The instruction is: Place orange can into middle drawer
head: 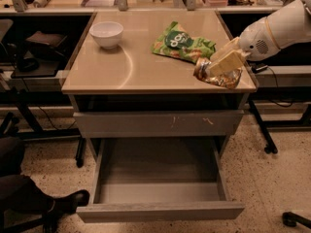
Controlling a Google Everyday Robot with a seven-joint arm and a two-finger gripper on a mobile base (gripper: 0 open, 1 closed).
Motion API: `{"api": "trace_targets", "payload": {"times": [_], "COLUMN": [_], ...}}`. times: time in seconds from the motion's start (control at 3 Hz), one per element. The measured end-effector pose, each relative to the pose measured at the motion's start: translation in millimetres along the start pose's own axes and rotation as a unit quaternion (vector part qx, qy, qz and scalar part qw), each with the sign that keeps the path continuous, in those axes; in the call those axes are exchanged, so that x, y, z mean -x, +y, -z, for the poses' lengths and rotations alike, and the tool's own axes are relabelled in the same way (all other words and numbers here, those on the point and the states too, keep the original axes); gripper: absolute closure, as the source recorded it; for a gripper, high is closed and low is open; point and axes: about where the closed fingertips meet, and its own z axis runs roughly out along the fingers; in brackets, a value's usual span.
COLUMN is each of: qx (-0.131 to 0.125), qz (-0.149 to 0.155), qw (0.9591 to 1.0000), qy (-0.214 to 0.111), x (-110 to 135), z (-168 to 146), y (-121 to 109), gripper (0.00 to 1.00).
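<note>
The orange can is a shiny, mottled orange-and-silver can, lying tilted in my gripper over the front right corner of the tabletop. The gripper's cream fingers are shut on the can, and the white arm reaches in from the right. I cannot tell whether the can touches the table. The middle drawer is pulled wide open below and to the left of the can, showing a smooth grey inside with nothing in it.
A green snack bag lies on the table just behind the can. A white bowl stands at the back left. The closed drawer front above the open drawer bears small orange scratches. A dark shoe is on the floor at left.
</note>
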Motion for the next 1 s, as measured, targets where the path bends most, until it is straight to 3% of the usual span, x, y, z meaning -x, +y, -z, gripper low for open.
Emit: {"api": "trace_targets", "payload": {"times": [0.33, 0.67, 1.0], "qx": [-0.005, -0.039, -0.039], "qz": [0.010, 0.028, 0.029], "qw": [0.9999, 0.9988, 0.9988], "qy": [0.012, -0.005, -0.007], "x": [-5, -4, -35], "z": [-7, 2, -16], "y": [17, 53, 92], "gripper": [1.00, 1.00, 1.00]}}
